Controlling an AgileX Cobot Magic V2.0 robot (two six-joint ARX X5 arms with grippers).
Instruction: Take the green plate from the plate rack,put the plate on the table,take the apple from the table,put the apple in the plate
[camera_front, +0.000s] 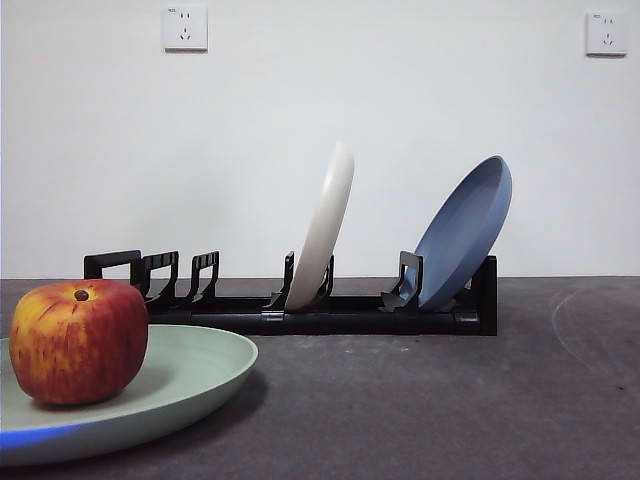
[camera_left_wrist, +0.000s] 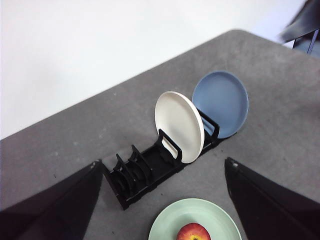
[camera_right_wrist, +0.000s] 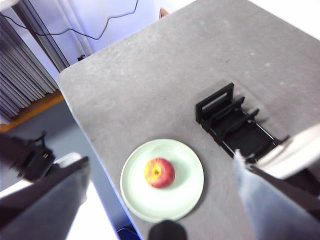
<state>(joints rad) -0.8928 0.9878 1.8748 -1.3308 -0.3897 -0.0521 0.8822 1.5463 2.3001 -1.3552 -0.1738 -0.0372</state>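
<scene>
- Red, with streaky yellow-orange patches and a dark stem dimple, the round apple (camera_front: 78, 340) sits upright on the large pale sage-green matte plate (camera_front: 190, 375), somewhat off the plate's middle, at the near left of the dark grey matte table (camera_front: 450, 400).
- Behind it, the long low black plastic plate rack (camera_front: 330, 310) runs left to right across the far side, well apart from the green plate. Its left slots stand bare. A cream-white round plate (camera_front: 325, 225) leans in a middle slot and a blue round plate (camera_front: 465, 230) in the right one.
- Left gripper (camera_left_wrist: 160, 200) hangs high above the rack and green plate with its jaws spread wide and nothing between them.
- Right gripper (camera_right_wrist: 160, 200) likewise hangs high over the apple, jaws parted and empty.
- By the look of it both steps of the task are done.
- Judged by its look, the apple is firm, smooth and rounded, so it could roll or slip; a hold across its widest part from above would suit best.
- Judged likewise, the green plate seems stiff and light, with a shallow raised rim that offers the only place to pinch it.
</scene>
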